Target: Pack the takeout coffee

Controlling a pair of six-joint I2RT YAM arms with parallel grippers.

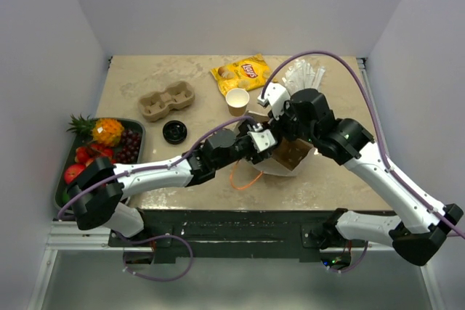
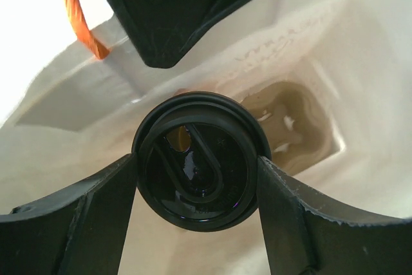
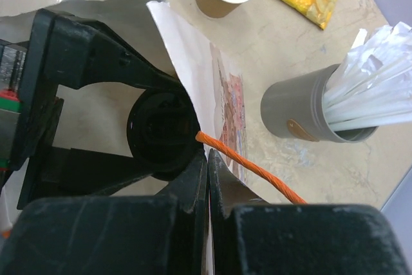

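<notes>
Gripping one lidded cup (image 2: 193,134) (second cup (image 1: 237,100) open) is left end effector (image 2: 196,167).

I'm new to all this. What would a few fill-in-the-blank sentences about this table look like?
The left tool grips a round ____ lid.
The right tool is shut on the white ____ with the orange handle.
The grey cup holds white wrapped ____.
Missing: black; bag; straws.

High rear overview, wrist closeups sharing bag (image 3: 190,56)
</notes>
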